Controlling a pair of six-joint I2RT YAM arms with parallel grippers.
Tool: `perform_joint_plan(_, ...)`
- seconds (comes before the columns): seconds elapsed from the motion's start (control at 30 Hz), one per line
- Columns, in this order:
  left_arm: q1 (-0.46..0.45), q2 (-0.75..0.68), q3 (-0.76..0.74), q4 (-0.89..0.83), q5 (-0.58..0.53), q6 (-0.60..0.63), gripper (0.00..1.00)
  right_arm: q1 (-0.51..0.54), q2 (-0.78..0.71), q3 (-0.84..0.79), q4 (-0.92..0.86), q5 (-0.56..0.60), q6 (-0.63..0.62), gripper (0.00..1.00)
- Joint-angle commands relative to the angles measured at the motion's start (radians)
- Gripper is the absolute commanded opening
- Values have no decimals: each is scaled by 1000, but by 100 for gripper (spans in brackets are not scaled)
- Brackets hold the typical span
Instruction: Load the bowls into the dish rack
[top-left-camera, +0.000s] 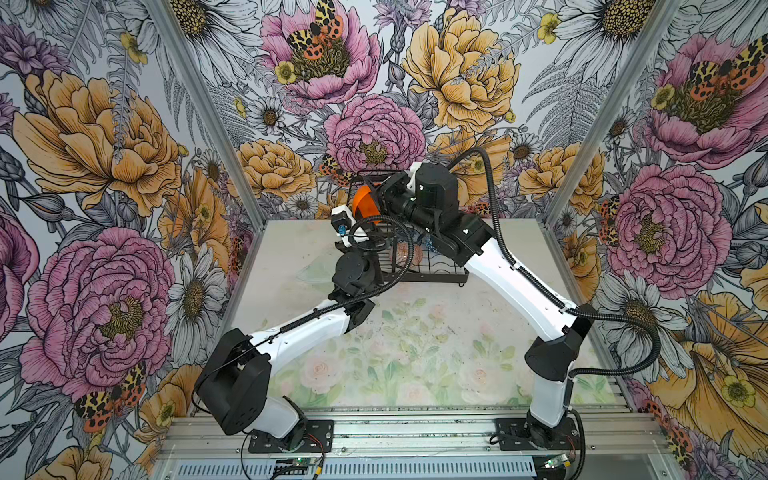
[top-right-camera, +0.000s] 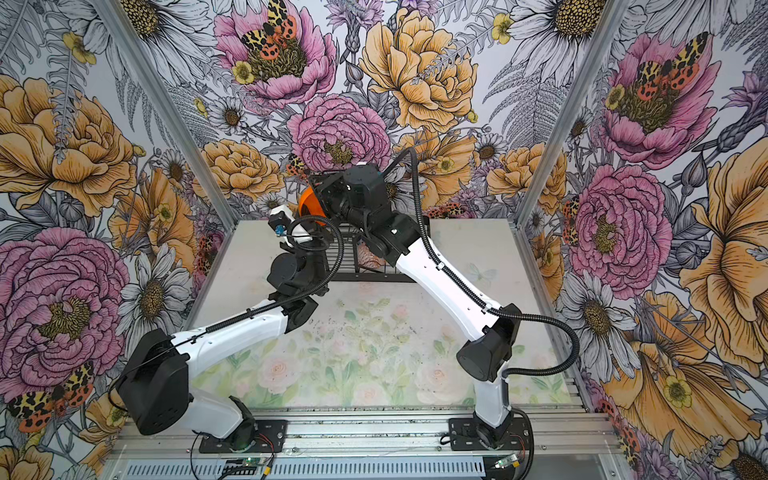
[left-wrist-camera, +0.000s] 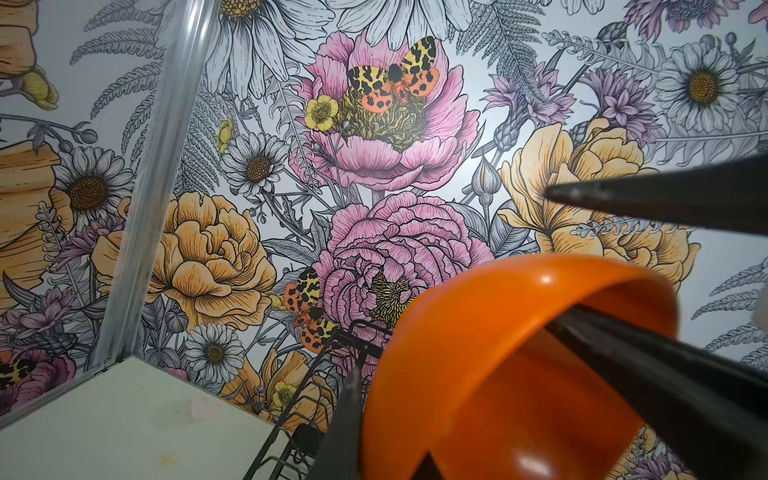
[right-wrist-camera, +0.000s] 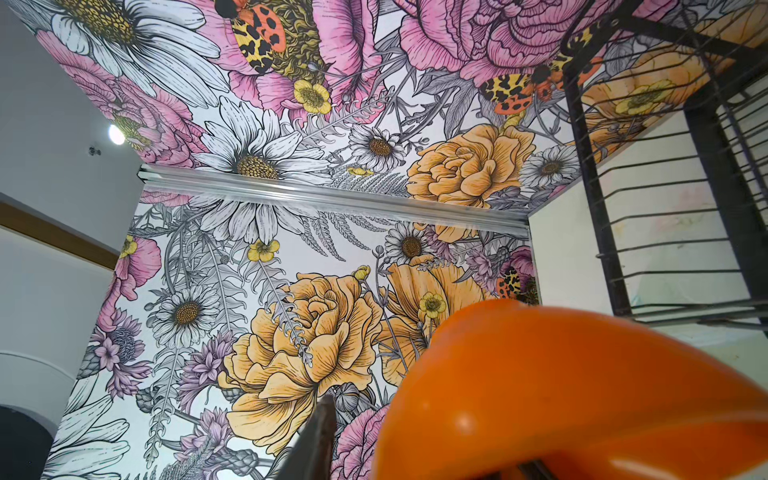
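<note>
Orange bowl (left-wrist-camera: 478, 340): glossy, round, smooth | dish rack (right-wrist-camera: 587, 166): black wire

Bright, even light (foreground blurred).

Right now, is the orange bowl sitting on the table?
No, the bowl is up in the air above the table, its wall pinched by the left gripper.

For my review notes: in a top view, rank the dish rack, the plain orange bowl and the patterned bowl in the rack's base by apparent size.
1. dish rack, clearly largest.
2. plain orange bowl, raised nearer the camera, partly hidden.
3. patterned bowl, partly behind wires; these two bowls' order is unsure.
</note>
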Motion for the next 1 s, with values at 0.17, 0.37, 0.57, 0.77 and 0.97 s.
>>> perform_joint_plan(0.17, -22, -4, 2, 70, -19, 39, 0, 5, -66, -54, 0, -2, -14, 18)
perform_joint_plan(0.37, -24, -6, 2, 67, -38, 42, 0, 3, -89, -86, 1, 2, -13, 3)
perform_joint_plan(0.57, -23, -18, 7, 0, -59, 5, 4, -3, -94, -96, 1, -7, -6, 0)
perform_joint_plan(0.77, -23, -27, 21, -72, -43, -31, 18, -7, -99, -100, 1, 1, -8, 0)
perform_joint_plan(0.97, -23, -41, 31, -168, -34, -87, 24, -19, -85, -71, 1, 5, -11, 0)
